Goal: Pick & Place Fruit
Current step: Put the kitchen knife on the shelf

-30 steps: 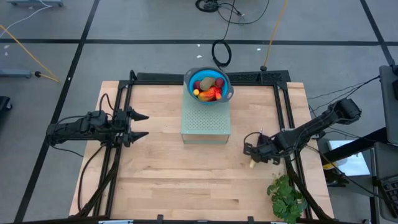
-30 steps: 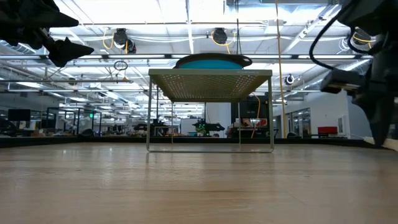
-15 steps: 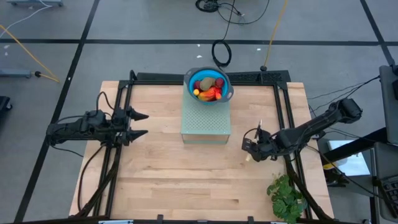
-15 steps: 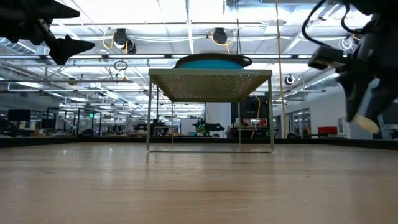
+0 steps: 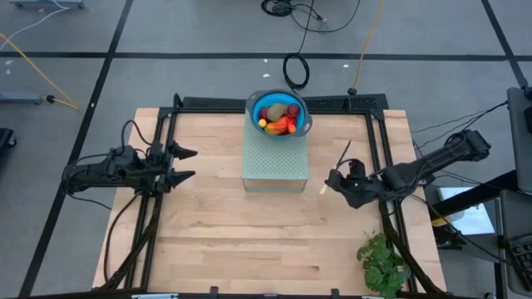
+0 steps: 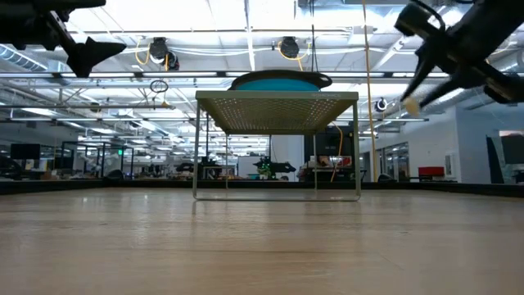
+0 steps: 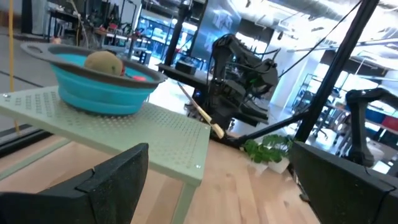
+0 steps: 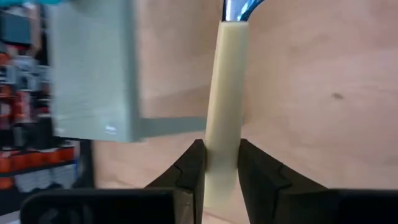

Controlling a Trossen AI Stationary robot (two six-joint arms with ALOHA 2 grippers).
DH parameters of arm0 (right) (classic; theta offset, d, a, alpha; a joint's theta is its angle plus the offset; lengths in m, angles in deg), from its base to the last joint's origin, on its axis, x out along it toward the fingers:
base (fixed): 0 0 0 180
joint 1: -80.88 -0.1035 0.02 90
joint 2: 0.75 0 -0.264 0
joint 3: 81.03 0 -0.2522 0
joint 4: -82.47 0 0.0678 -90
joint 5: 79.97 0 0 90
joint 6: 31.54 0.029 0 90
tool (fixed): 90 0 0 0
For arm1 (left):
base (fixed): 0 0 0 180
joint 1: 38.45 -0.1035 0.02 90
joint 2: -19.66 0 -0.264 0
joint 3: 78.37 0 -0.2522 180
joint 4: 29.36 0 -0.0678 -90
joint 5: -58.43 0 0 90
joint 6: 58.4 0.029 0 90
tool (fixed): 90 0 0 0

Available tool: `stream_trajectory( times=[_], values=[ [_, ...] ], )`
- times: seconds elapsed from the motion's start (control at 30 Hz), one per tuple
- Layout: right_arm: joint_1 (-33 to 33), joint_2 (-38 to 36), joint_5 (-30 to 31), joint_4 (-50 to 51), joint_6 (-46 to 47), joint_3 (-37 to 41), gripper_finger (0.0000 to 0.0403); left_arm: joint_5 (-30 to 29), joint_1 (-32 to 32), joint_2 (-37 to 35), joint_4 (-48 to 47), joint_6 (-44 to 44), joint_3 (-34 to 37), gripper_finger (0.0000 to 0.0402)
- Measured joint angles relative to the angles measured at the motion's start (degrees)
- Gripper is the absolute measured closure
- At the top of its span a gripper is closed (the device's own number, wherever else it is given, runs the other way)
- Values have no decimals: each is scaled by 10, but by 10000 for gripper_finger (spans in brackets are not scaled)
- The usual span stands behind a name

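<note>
Lifted since a second ago: my right gripper with the knife.
Its 2 fingers pinch the pale handle beside the green stand; my left gripper waits spread.

Both arms are dark, nearly black, built of slim jointed segments with bulkier housings at the joints. The left gripper ends in two tapered, pointed black fingers, and a thin black cable loops above that arm's wrist. The right gripper has blocky, matte dark fingers with stepped inner faces, and what seems to be a loose black cable trails along its arm.
</note>
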Motion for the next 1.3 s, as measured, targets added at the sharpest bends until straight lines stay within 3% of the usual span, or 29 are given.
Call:
stream_trajectory(
  times=[0.23, 0.53, 1.0, 1.3],
  values=[
    [0, -31, 89, -89, -121, 0, 338, 0, 0, 0, 19, 0, 0, 9],
    [0, -42, 164, -283, -407, 0, 338, 0, 0, 0, 35, 3, 0, 9],
    [0, -8, 161, -511, -794, 0, 325, 0, 0, 0, 37, -63, 0, 9],
    [1, 46, 129, -634, -915, 0, 339, 0, 0, 7, 63, -118, 0, 9]
  ],
)
